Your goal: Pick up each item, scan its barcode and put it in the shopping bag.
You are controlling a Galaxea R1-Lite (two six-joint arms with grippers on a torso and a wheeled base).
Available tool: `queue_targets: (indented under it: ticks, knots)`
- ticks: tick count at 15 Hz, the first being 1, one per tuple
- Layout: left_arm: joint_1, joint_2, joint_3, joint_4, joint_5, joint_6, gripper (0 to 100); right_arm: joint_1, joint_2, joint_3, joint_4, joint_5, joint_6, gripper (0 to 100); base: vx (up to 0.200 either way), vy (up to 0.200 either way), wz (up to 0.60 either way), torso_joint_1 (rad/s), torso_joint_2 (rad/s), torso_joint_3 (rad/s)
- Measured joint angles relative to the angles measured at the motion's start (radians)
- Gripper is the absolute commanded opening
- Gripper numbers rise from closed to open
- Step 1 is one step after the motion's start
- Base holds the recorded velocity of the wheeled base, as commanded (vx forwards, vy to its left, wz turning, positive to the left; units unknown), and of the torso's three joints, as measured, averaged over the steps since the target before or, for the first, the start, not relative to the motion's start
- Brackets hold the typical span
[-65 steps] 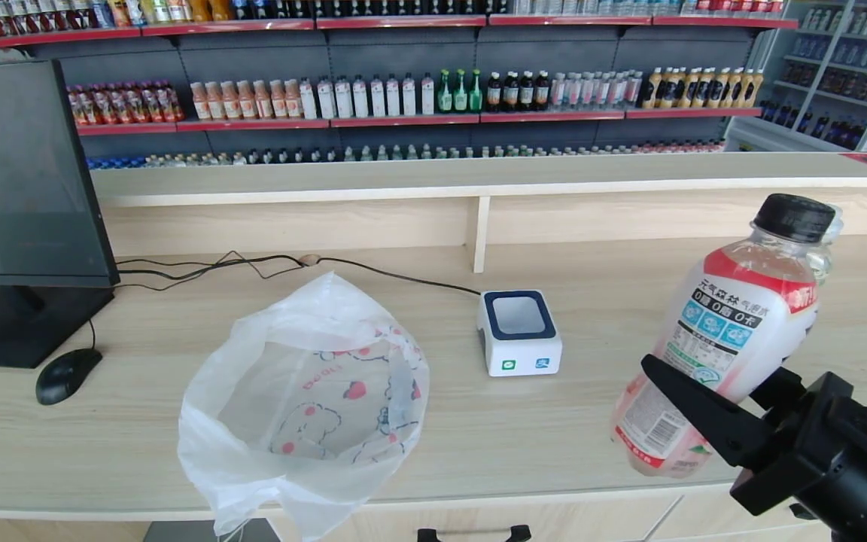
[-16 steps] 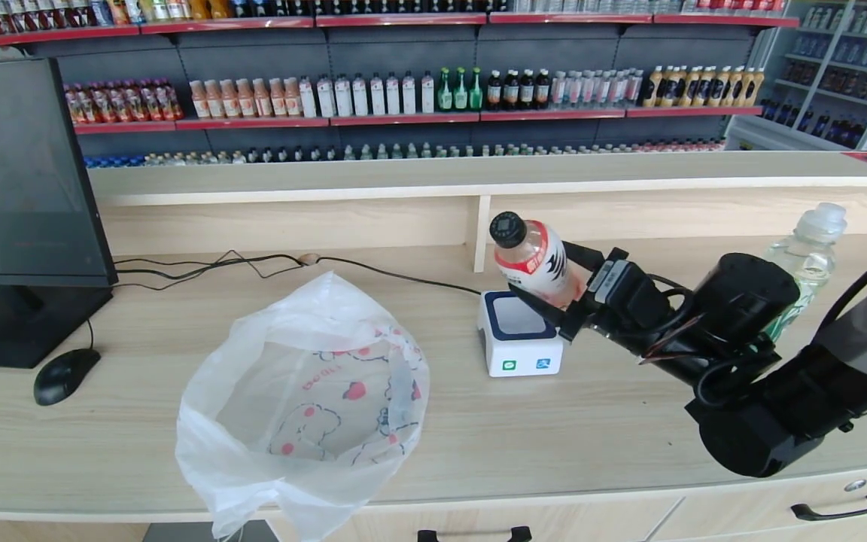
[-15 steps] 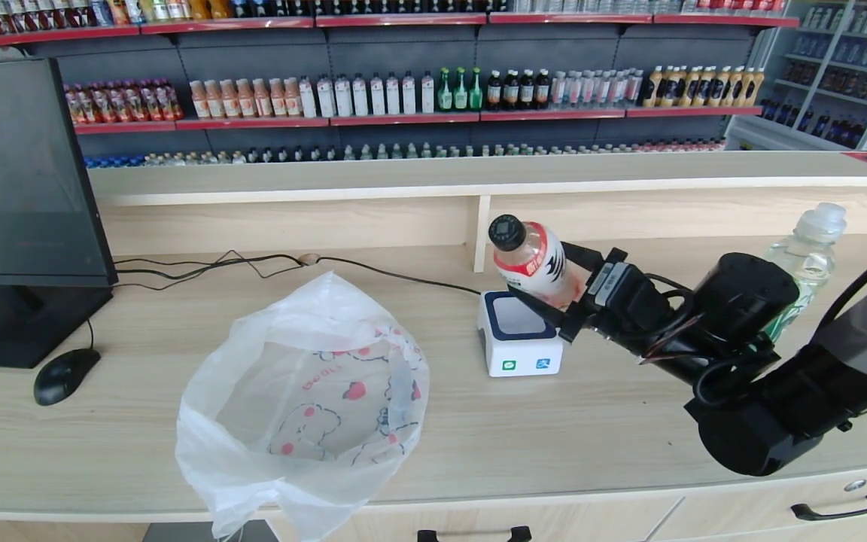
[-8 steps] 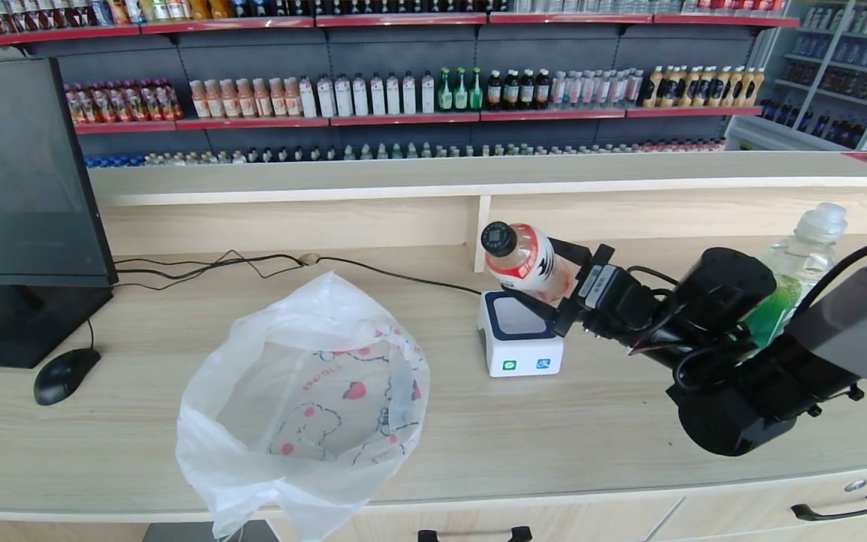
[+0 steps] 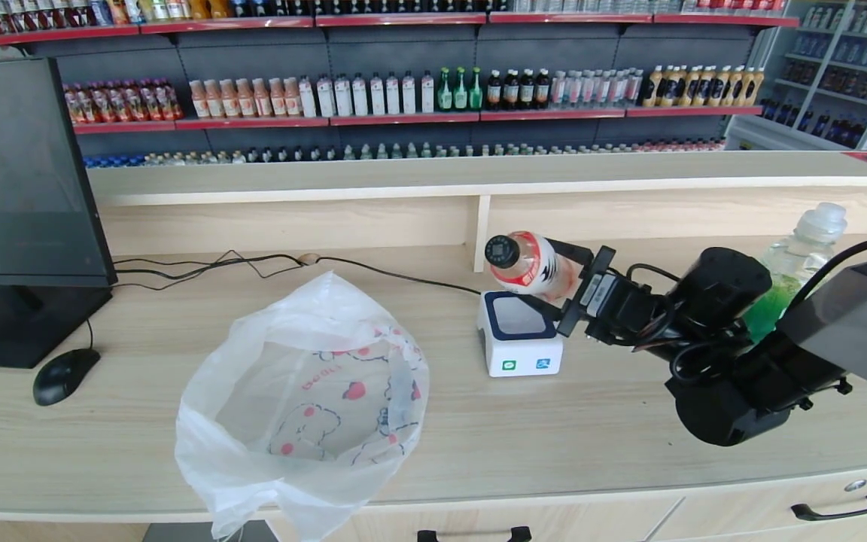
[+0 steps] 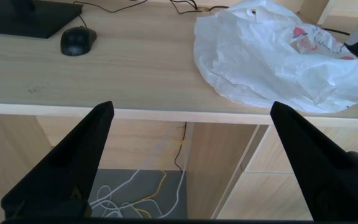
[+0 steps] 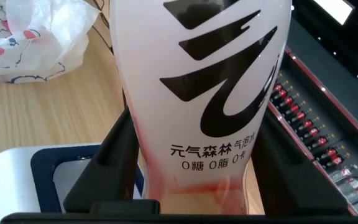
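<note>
My right gripper (image 5: 563, 280) is shut on a pink drink bottle (image 5: 530, 263) with a black cap, held on its side just above the white barcode scanner (image 5: 518, 333), cap pointing left. In the right wrist view the bottle (image 7: 197, 93) sits between the black fingers (image 7: 114, 155) with the scanner's window (image 7: 55, 177) beneath it. The white plastic shopping bag (image 5: 305, 403) stands open on the counter left of the scanner, also seen as the bag (image 6: 278, 56) from the left wrist. My left gripper (image 6: 188, 155) hangs open below the counter's front edge, holding nothing.
A clear bottle with a green label (image 5: 795, 263) stands at the counter's right, behind my right arm. A monitor (image 5: 23, 188) and a black mouse (image 5: 65, 374) occupy the far left. The scanner's cable (image 5: 396, 275) runs along the back. Drawers with handles (image 5: 840, 508) sit below.
The right arm carried the pink bottle from the near right over to the scanner, then tipped it flatter and rolled it over the scanner window. The bag and left gripper stayed put.
</note>
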Motion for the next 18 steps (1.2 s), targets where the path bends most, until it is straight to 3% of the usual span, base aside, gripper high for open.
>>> queue_targets:
  ticks: [18]
  knots:
    - [0.000,0.000,0.000,0.000,0.000,-0.002,100,0.023,0.016,-0.012,0.001,0.041,-0.017,0,0.000,0.000,0.00,0.000,0.00,0.000]
